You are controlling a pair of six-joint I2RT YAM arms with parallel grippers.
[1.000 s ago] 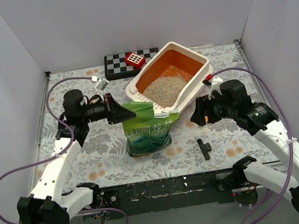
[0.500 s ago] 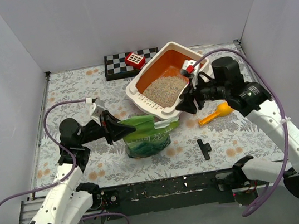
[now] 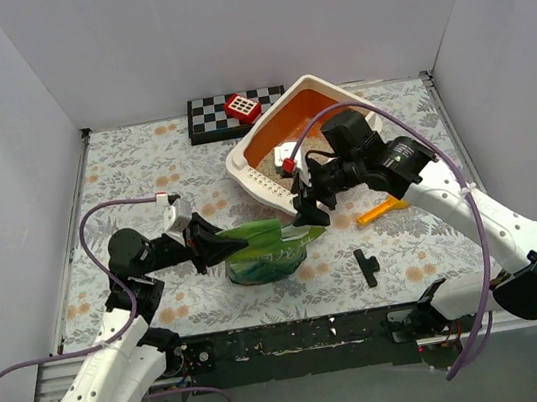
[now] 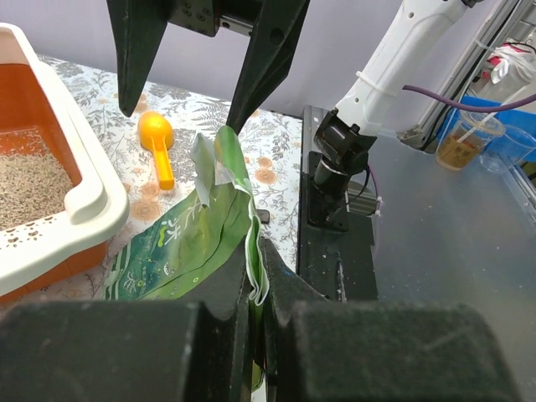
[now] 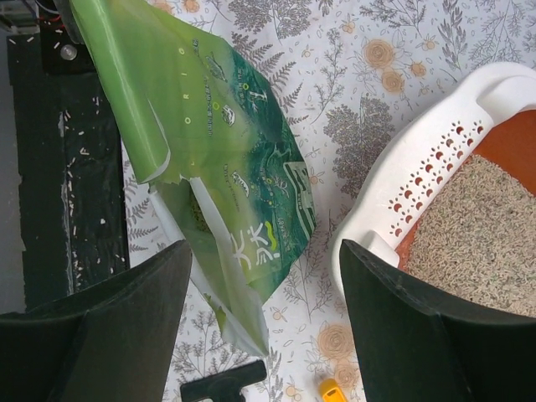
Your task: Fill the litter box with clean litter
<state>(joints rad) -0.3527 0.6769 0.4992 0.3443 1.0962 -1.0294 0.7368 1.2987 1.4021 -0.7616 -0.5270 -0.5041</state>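
Note:
The litter box, with a cream rim and orange inner walls, sits at the back centre, and my right arm partly covers it. Clean litter lies in it, seen in the left wrist view and the right wrist view. A glossy green bag stands in front of the box. My left gripper is shut on the bag's left top edge. My right gripper is open and empty. It hovers over the bag's torn right corner, with one finger on each side.
An orange-yellow scoop lies on the floral mat to the right of the bag. A black T-shaped piece lies near the front edge. A checkerboard with a red block is at the back. White walls enclose the table.
My right arm has swung left from beside the box to over the bag's right corner, uncovering the scoop. My left arm has drawn back and down, still holding the bag's edge.

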